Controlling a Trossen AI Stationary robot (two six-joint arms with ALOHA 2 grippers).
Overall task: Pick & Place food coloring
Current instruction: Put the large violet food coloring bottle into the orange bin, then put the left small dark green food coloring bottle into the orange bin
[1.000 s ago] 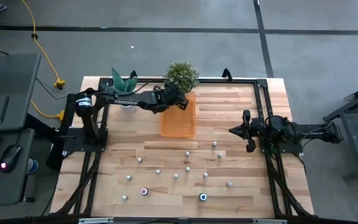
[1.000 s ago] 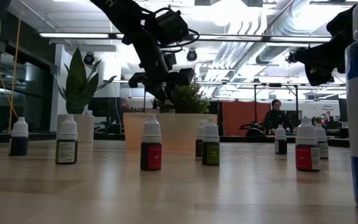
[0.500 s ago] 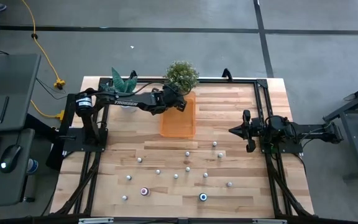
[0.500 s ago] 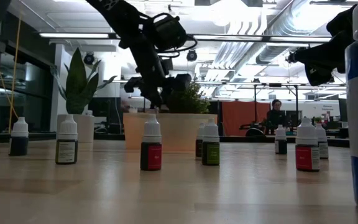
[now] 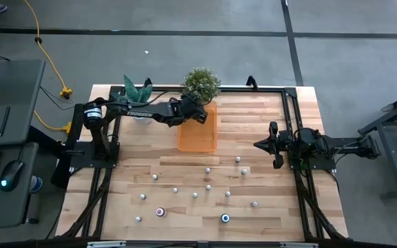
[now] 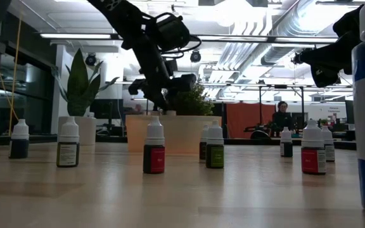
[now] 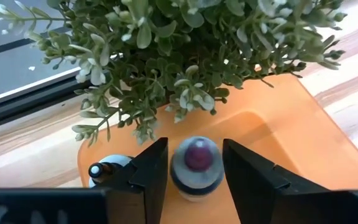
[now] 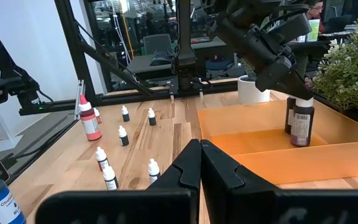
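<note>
Two small bottles stand inside the orange tray (image 5: 197, 131), at its end nearest the bushy green plant (image 5: 202, 82). One is a dark-bodied food coloring bottle (image 8: 301, 122) sitting upright on the tray floor, and a second bottle (image 8: 289, 115) stands just beside it, closer to the plant. The left gripper (image 7: 193, 171) hangs right over that end of the tray, its fingers parted to a narrow gap on either side of the dark bottle's cap (image 7: 196, 154); from the left wrist view the fingers (image 7: 151, 168) appear just clear of the cap rather than pressing it, though I cannot be sure they are apart. The other bottle's white top (image 7: 104, 171) shows just outside one finger.

Beyond the tray's open end, away from the plant, the rest of the food coloring bottles (image 5: 207, 169) stand scattered upright across the wooden table (image 5: 253, 117), well apart from one another. Off to the side of the tray, near the table's edge, the right gripper (image 5: 276, 145) waits above the table with its fingers pressed together, holding nothing. A spiky-leaved plant (image 5: 136, 89) in a white pot stands near the bushy one.
</note>
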